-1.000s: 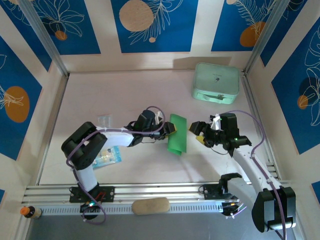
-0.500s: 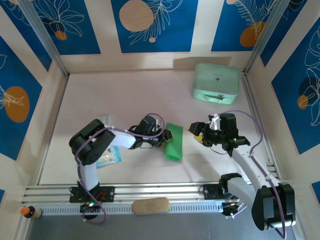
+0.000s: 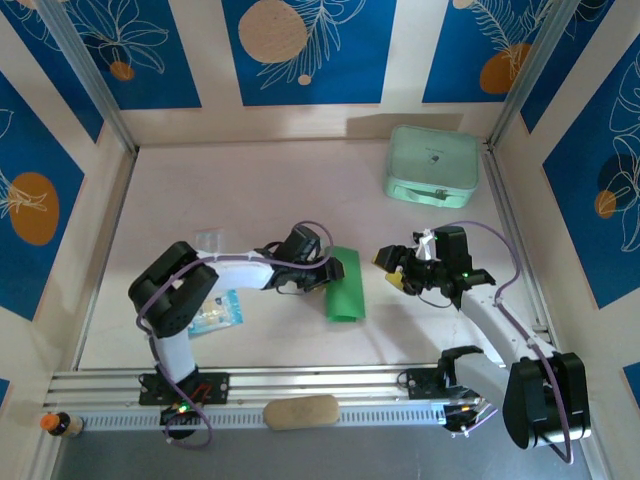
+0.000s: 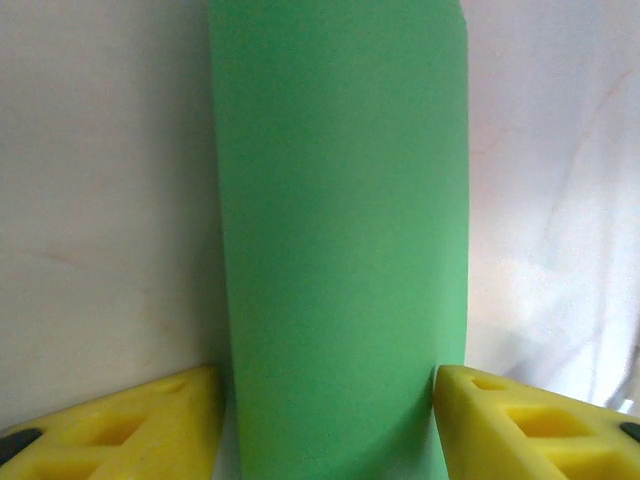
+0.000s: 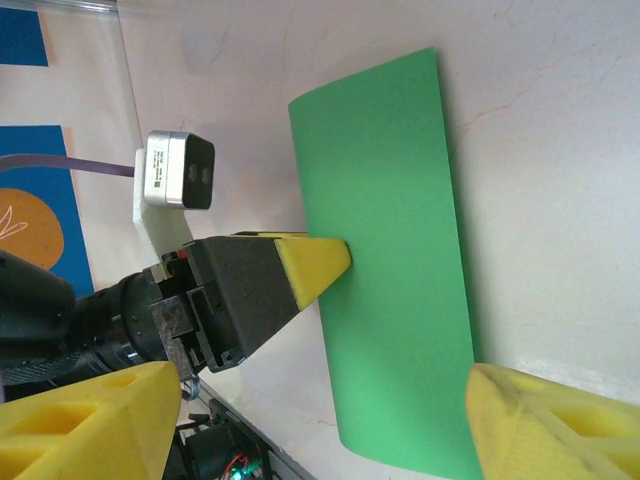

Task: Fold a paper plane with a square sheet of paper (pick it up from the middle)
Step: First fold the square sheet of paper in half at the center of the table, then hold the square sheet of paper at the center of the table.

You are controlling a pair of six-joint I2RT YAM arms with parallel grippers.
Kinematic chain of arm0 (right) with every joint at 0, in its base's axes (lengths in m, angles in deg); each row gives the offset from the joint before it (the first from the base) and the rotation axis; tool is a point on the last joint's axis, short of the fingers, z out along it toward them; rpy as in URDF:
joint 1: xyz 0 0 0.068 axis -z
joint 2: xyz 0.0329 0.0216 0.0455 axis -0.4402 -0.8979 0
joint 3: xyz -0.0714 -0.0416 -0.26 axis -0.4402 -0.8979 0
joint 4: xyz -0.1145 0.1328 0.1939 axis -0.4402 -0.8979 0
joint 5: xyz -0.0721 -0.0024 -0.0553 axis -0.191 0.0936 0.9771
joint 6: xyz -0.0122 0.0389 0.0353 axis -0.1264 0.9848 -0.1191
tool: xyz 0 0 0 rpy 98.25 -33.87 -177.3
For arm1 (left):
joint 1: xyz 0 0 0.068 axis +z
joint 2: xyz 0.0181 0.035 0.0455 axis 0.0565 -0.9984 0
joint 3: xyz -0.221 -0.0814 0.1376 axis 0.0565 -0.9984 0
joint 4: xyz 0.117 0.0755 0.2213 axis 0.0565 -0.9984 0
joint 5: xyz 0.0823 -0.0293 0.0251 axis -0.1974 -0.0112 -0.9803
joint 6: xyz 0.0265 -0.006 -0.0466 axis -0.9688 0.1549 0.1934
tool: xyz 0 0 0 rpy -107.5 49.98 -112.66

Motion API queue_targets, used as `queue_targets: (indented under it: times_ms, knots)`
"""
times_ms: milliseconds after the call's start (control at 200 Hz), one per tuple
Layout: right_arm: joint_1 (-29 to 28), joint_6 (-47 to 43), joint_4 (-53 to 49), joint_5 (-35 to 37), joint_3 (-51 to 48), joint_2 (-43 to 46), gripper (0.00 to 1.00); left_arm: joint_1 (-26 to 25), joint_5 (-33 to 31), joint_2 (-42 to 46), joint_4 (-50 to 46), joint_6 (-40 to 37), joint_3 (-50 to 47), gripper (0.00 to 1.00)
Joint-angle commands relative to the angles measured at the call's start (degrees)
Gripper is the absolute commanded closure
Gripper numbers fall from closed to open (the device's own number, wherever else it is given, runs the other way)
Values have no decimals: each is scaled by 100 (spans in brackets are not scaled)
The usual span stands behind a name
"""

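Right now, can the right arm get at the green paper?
Probably yes: the right gripper is open, facing the green paper's right edge with bare table between. The left gripper sits at its other side.

My left arm (image 3: 240,270) reaches low to the right, elbow folded back near its base; left pincer (image 3: 338,270) slants down, yellow fingers (image 4: 150,420) parted. My right arm (image 3: 495,325) leans in to the left, right pincer (image 3: 392,270) facing the other's tips, jaws spread wide. The two pincers sit near, not touching.

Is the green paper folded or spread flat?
Folded, apparently: the green paper is a narrow rectangle, not a square, and its surface bulges; no sharp crease is visible.
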Motion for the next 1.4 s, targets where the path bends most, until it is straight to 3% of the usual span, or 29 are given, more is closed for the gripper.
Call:
queue_targets:
  times_ms: [0, 370, 705, 835, 1395]
  knots:
    - [-47, 4, 48, -136, -71, -74, 25, -22, -518, 246, -1022, -506, 133, 42]
    - [-210, -13, 259, -174, -107, -525, 25, -16, -757, 322, -1266, -672, 157, 51]
    - [-274, -49, 345, -197, -93, -744, 25, -23, -545, -74, -1160, -505, 331, 46]
    - [-346, -76, 440, -218, -116, -845, 30, -56, -589, -218, -1347, -544, 468, 43]
    - [-568, -146, 493, -195, -15, -1313, 33, -206, -1169, -725, -2470, -941, 1119, 39]
